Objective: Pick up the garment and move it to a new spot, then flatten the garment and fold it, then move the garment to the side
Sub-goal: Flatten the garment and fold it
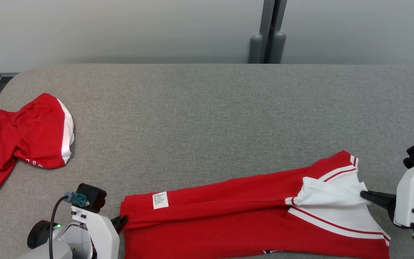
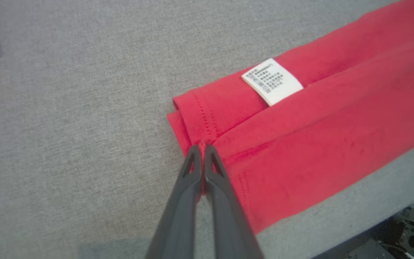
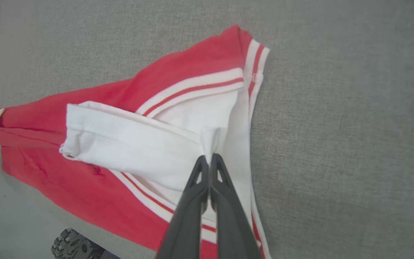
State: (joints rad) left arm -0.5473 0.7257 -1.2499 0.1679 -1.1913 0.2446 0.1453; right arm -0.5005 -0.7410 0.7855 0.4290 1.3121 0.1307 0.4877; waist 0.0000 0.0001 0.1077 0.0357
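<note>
Left end effector (image 2: 202, 148): fingers pressed together on the red hem end of the garment (image 1: 228, 216). Right end effector (image 3: 210, 158): likewise closed, pinching a tuck of white sleeve cloth at the opposite end. Garment: narrow folded band, long axis left to right between the two, along the near edge of the grey worktop (image 1: 207, 108), possibly overhanging it; red shorts (image 1: 23, 140) well apart, far left.

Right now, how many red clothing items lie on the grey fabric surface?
2. A red jersey with white striped-trim sleeves lies along the near edge, centre to right; red shorts with a white side panel sit crumpled at far left. More may lie out of frame.
</note>
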